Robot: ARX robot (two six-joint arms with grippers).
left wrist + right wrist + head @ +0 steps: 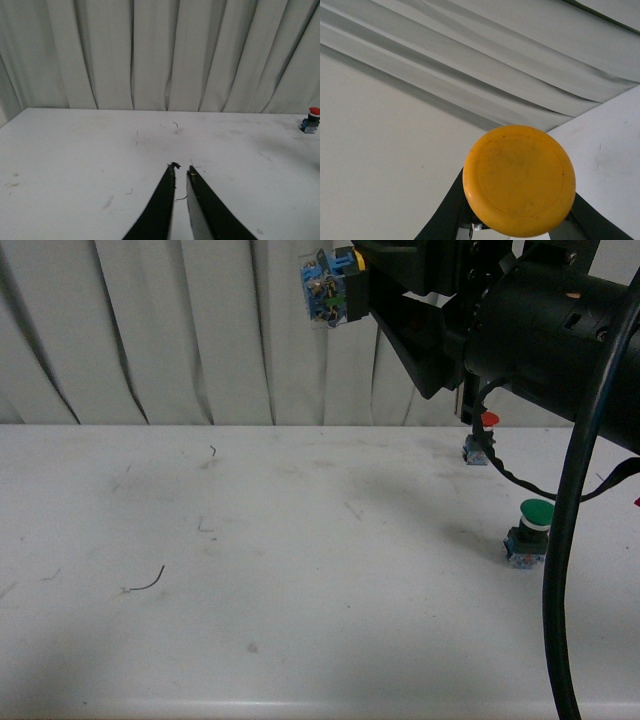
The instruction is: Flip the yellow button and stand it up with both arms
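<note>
In the front view, the right gripper [362, 285] is gripping the yellow button [327, 288] high above the table [250, 570], blue base pointing left. In the left wrist view, the left gripper [182, 169] is hovering nearly closed and empty. In the right wrist view, the button's cap [519, 180] is facing the camera.

The right gripper [372, 290] is pinching the yellow button [330, 285] up high. The left gripper [181, 172] is hovering well above the table, nearly closed.
</note>
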